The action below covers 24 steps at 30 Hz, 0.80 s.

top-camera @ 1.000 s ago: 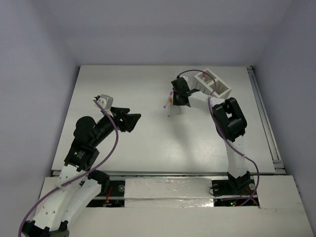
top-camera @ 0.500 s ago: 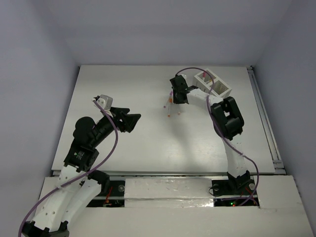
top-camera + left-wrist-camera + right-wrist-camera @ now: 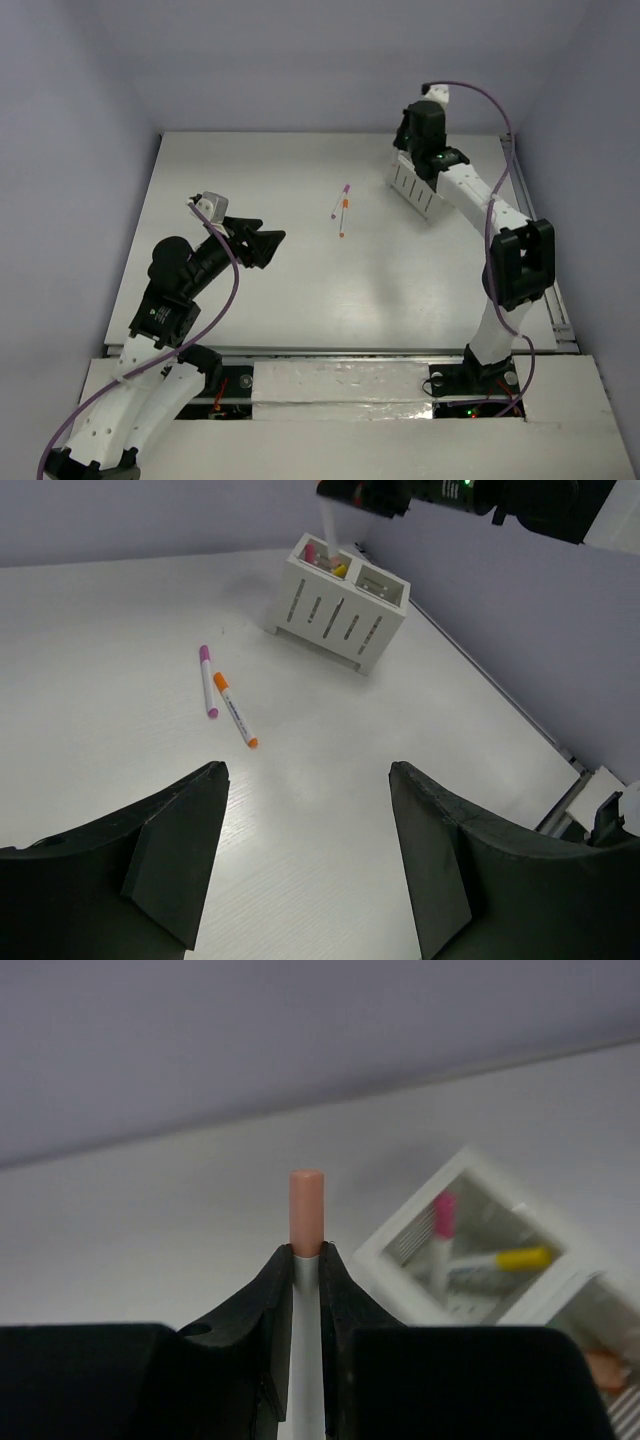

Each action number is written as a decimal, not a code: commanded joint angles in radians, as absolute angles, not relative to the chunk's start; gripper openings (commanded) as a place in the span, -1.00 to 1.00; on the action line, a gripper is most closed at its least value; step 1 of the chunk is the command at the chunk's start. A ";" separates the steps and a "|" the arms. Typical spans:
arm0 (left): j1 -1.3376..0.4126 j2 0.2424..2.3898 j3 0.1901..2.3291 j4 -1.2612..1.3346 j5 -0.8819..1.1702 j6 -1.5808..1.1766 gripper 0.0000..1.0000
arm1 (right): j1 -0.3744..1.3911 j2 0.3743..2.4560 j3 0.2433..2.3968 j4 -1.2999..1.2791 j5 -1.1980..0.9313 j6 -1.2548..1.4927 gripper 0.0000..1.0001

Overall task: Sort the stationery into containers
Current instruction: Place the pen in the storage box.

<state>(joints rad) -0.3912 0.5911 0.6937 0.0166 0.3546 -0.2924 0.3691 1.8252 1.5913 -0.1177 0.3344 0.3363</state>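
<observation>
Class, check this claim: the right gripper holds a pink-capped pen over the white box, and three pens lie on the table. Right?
No. Two pens lie on the table, not three: a purple-capped pen and an orange-capped pen, seen in the left wrist view. The right gripper does hold a pink-capped pen over the white box.

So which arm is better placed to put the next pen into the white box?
Right. The right gripper is shut on a pen, held upright over the box. The left gripper is open, empty and well back from the box.
</observation>
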 commanded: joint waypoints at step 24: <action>-0.388 0.595 0.686 0.058 0.365 -0.281 0.25 | 0.181 1.988 1.623 0.219 0.381 0.167 -0.49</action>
